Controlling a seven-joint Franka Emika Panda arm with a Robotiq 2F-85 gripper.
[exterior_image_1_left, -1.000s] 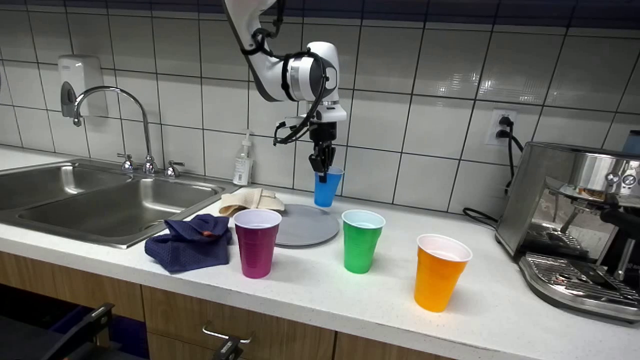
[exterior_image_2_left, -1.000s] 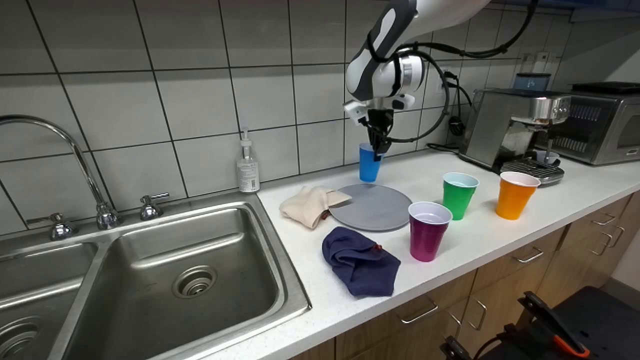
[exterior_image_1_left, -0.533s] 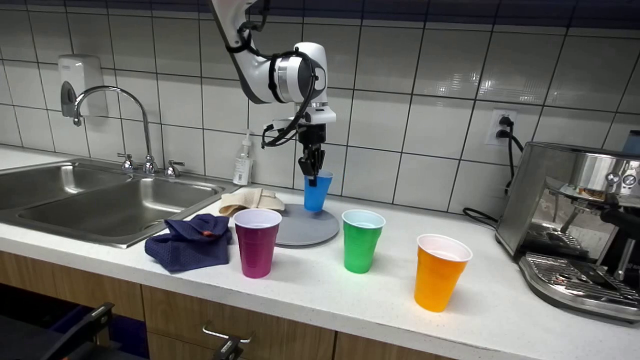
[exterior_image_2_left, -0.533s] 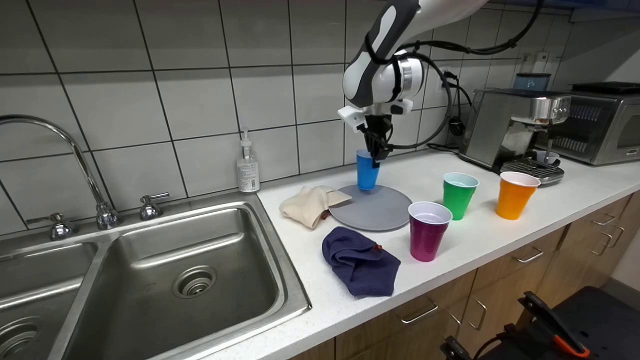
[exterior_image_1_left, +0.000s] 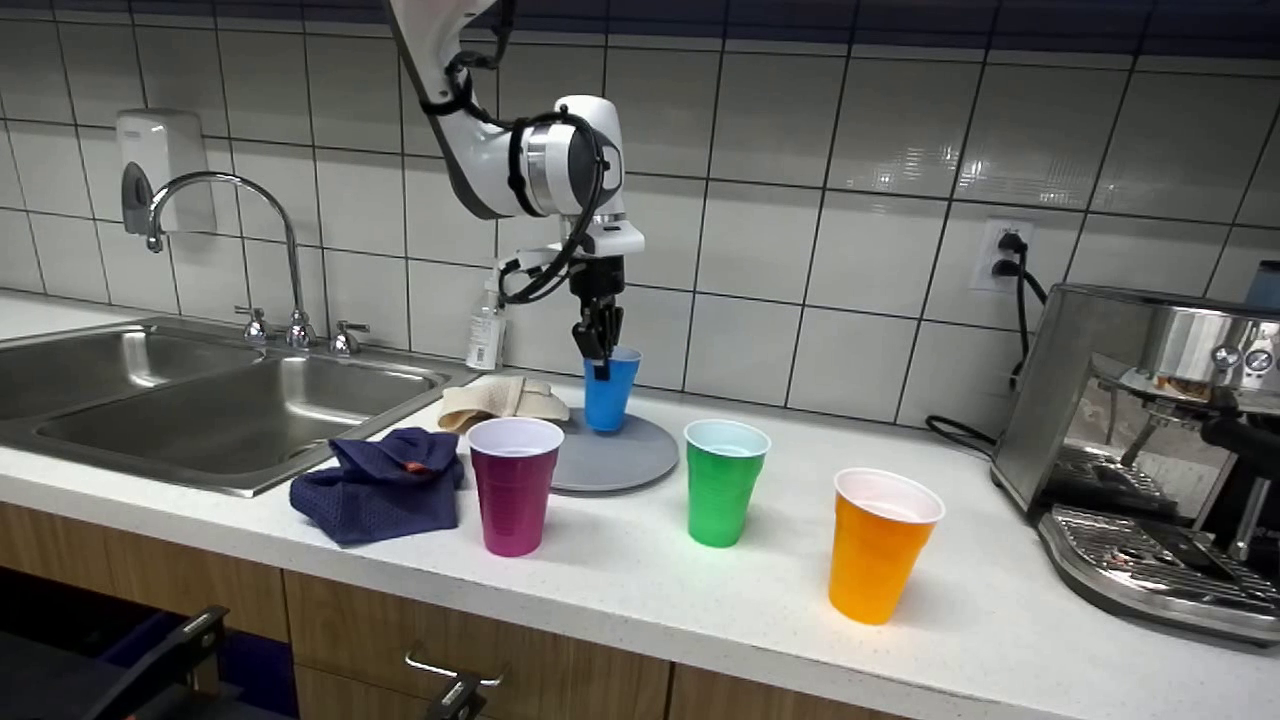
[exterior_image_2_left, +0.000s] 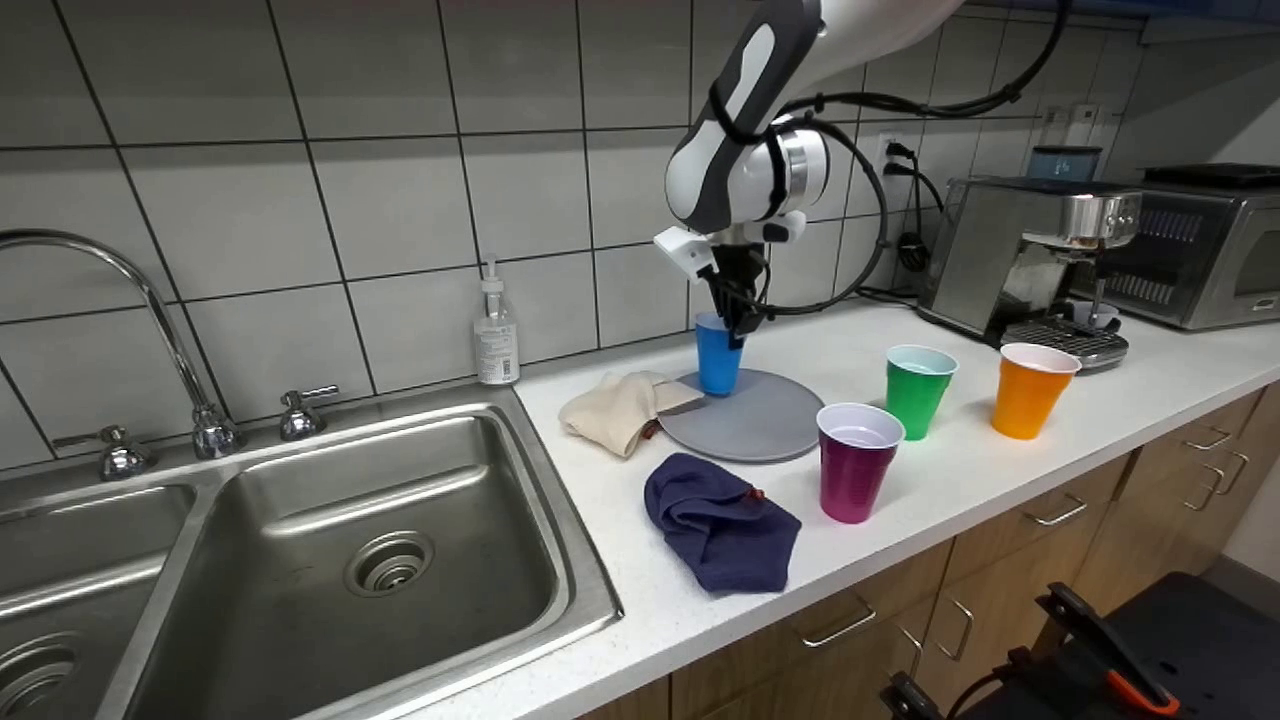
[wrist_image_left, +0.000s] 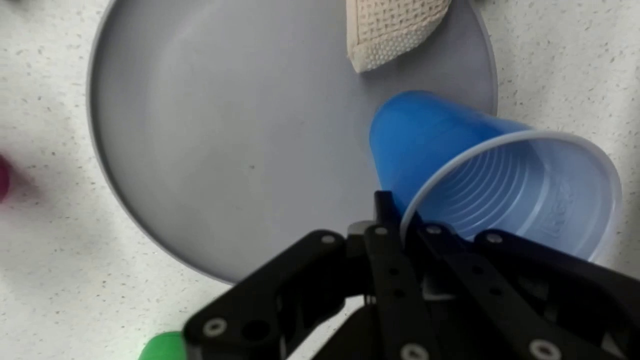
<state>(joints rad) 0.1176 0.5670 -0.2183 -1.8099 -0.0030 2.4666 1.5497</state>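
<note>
"White countertop (exterior_image_1_left: 780, 590), the widest thing here. What next?"

"The steel sink (exterior_image_2_left: 280, 580), then the coffee machine (exterior_image_2_left: 985, 255). They lie on opposite sides of the grey plate (wrist_image_left: 250, 135), both well apart from it."

"And nearer the plate?"

"A navy cloth (exterior_image_1_left: 385, 490) is near it on the sink side; a cream cloth (exterior_image_2_left: 615, 415) is closer, one corner reaching over the plate's edge. Then the cups: the orange cup (exterior_image_1_left: 880, 555) stands farthest from the plate, on the coffee machine side; the green cup (exterior_image_1_left: 724, 490) and the purple cup (exterior_image_2_left: 858, 465) stand nearer, both apart from it. None of those three is in the grip."

"Which one is?"

"The blue cup (wrist_image_left: 435, 135). It is mouth up over the plate, by the edge opposite the purple cup, and both exterior views agree."

"How does the gripper (wrist_image_left: 400, 217) stand?"

"Fingers pressed together, no gap to speak of beyond the cup's thin rim, which they pinch."

"So how far along is that?"

"I judge the picking-up done, and the cup is at the plate. Letting go is not yet done. Whether the base touches the plate or hangs just above it, I can't tell from any view."
</note>
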